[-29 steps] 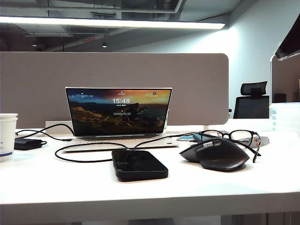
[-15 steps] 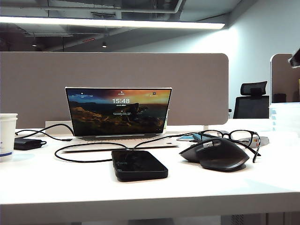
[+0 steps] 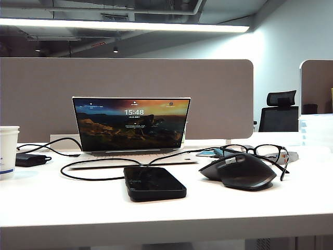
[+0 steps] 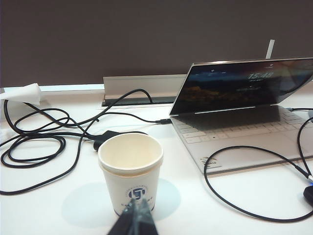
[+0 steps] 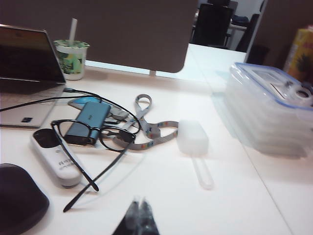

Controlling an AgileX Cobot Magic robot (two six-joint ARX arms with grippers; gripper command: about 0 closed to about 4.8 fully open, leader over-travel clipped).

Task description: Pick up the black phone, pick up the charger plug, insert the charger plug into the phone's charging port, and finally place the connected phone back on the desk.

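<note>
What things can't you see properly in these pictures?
- charging port: too small to find on the black phone, exterior view.
- charger plug: cable reaches the phone's far edge, tip hidden behind it.
- left gripper, right gripper: shut tips only, cut off by the wrist views' edges.
- mouse: cut off, right wrist view.

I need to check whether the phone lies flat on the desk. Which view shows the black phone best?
The exterior view: the black phone lies flat and whole on the desk, in front of the laptop. The left wrist view shows at most a dark sliver at its edge; the right wrist view shows none of it.
</note>
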